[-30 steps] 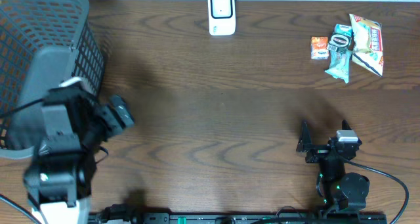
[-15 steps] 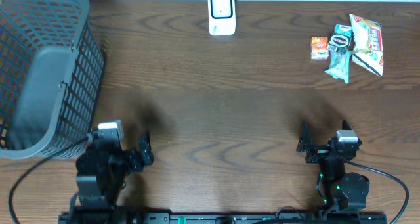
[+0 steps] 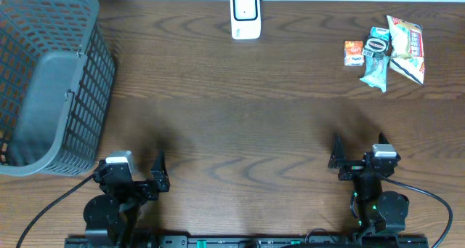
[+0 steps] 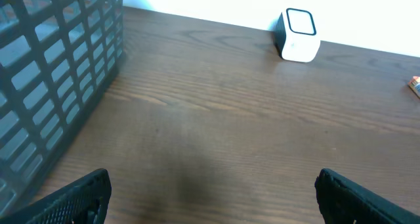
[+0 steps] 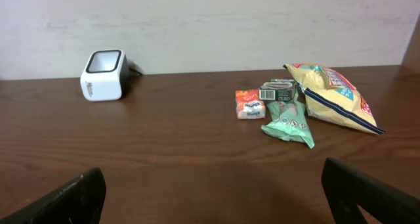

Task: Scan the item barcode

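Two grippers sit at the near edge of the surface (image 3: 240, 117). The left gripper (image 4: 213, 178) and right gripper (image 5: 213, 171) both have their fingers spread apart, holding nothing. An orange packet (image 3: 353, 52), a green packet (image 3: 376, 72) and a yellow bag (image 3: 405, 48) lie clustered far right. The white scanner (image 3: 245, 14) stands far centre and a grey basket (image 3: 94, 95) far left.

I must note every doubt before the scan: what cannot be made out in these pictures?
1. Barcodes: too small to find on the chip bag or the orange packet, in both the overhead and right wrist views.
2. The basket: overhead view, cut off by the left and top edges, so part of its inside is unseen.
3. The orange packet: left wrist view, cut off by the right edge.
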Available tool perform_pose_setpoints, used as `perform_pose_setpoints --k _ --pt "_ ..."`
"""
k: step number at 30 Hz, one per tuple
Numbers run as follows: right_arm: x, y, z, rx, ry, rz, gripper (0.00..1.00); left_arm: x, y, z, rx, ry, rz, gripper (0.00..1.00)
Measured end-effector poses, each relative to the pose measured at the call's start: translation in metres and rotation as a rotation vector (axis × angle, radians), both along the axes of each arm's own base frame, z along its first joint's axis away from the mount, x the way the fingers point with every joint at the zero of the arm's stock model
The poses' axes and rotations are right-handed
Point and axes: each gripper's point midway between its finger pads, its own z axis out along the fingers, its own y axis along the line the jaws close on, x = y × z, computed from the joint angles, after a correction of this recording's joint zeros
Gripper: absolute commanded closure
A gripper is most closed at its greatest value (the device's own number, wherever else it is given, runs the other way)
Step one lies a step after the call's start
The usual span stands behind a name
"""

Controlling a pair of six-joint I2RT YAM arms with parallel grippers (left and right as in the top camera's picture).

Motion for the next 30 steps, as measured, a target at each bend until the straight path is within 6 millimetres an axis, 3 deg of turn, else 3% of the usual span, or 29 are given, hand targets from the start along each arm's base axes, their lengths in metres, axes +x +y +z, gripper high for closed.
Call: perform_pose_setpoints --k 6,30 --pt "0.000 0.000 0.000 0.000 0.000 0.000 0.01 0.010 0.000 0.014 -0.001 -0.088 0.000 0.02" --pt "0.000 0.000 0.000 0.000 0.000 0.000 0.01 0.043 -0.009 0.007 -0.010 -0.304 -0.034 0.02"
